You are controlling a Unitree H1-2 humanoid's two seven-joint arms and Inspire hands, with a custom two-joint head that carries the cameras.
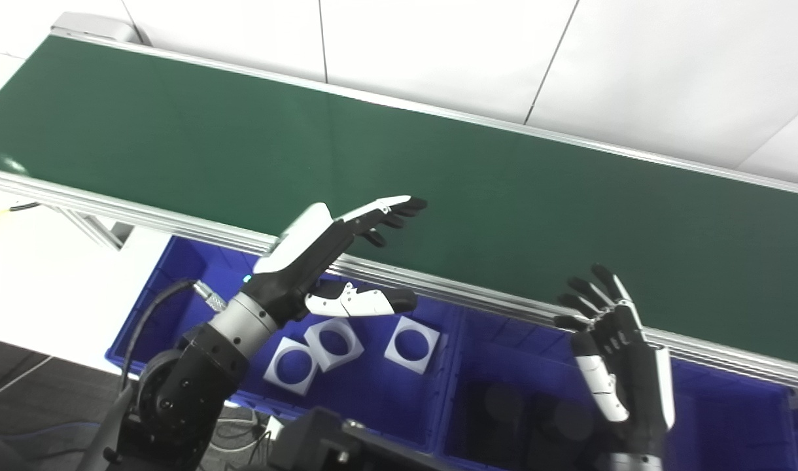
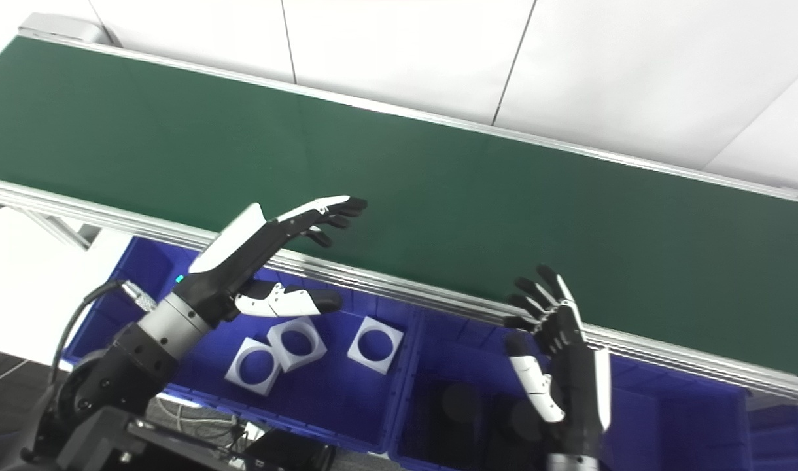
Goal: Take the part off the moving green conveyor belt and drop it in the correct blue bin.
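Head cameras side by side, looking down, tilted, close; both share conveyor belt (image 1: 438,176), bins (image 1: 386,386).

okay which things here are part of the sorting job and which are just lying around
Part of the job: green conveyor belt; left blue bin holding white square parts; right blue bin; left hand; right hand, both open.

Just lying about: cable at the left edge.

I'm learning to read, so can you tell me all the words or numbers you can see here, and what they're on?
None: no words, numbers or signs can be read anywhere.
The green conveyor belt is plain.
The blue bins carry no visible label.
The white square parts with round holes are blank.
The left hand and right hand show no markings.
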